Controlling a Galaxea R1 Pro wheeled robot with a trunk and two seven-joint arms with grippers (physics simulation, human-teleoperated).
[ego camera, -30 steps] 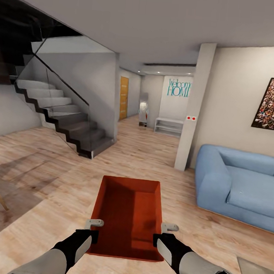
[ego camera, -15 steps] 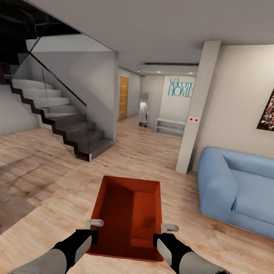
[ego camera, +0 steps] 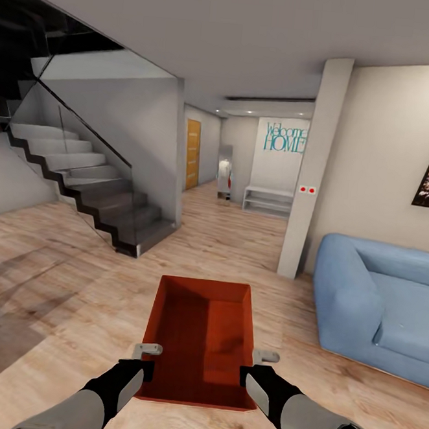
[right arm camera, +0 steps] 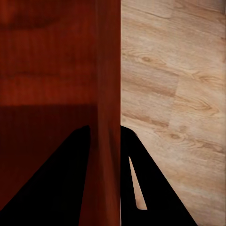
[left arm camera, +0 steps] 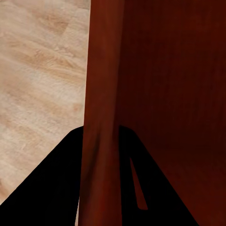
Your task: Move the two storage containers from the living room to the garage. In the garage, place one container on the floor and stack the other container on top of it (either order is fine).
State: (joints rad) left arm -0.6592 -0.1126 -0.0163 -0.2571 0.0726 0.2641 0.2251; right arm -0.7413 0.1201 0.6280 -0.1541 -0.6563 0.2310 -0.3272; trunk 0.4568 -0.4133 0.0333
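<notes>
One orange-red storage container (ego camera: 200,337), open-topped and empty, hangs level in front of me above the living room's light wood plank flooring. My left gripper (ego camera: 144,358) is shut on its left wall and my right gripper (ego camera: 257,366) on its right wall. In the left wrist view the container's wall (left arm camera: 100,94) runs between the black fingers of the left gripper (left arm camera: 100,155). The right wrist view shows the other wall (right arm camera: 109,84) clamped in the right gripper (right arm camera: 109,150).
A dark staircase (ego camera: 93,191) with a glass rail rises at the left. A blue sofa (ego camera: 376,300) stands at the right beside a white pillar (ego camera: 312,171). Between them a hallway runs ahead to an orange door (ego camera: 192,153) and a white shelf (ego camera: 266,199).
The whole picture has shifted: sofa and wall picture slid right, the wooden chair left the view at the left. Container and both grippers hold the same place before me.
</notes>
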